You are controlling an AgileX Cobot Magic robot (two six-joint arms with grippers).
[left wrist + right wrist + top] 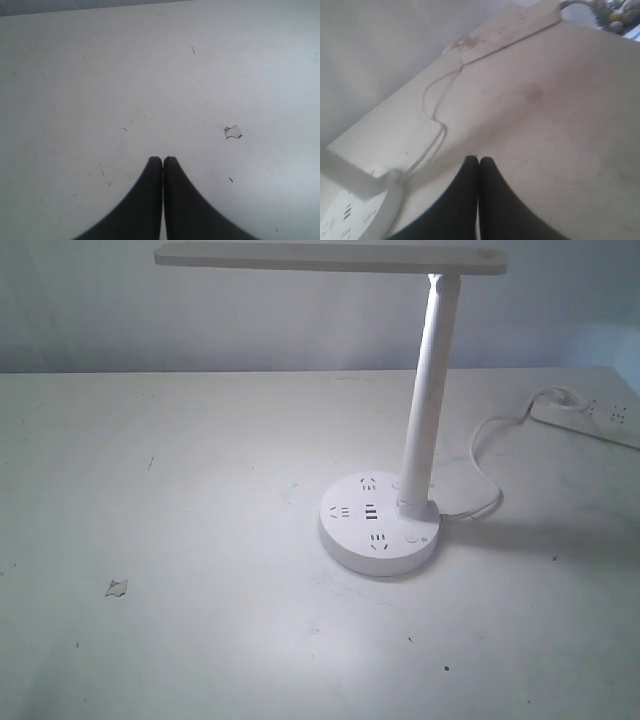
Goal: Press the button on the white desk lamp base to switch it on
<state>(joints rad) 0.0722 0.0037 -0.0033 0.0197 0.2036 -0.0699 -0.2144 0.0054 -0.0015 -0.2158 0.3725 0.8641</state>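
The white desk lamp base (380, 525) sits right of the table's middle, a round puck with dark sockets and USB ports. Its slim stem (430, 400) rises to a flat bar head (330, 257). The small round button (411, 538) lies flush on the base top, near the front right. Neither arm shows in the exterior view. My left gripper (163, 159) is shut, empty, over bare table. My right gripper (479, 159) is shut, empty, over the table beside the lamp base (355, 215), whose button is hidden there.
A long white power strip (590, 415) lies at the back right edge, the lamp's cord (480, 465) looping to it. The power strip (510, 27) and cord (432, 112) also show in the right wrist view. A small paper scrap (117, 587) lies front left, the same scrap (233, 132) near my left gripper.
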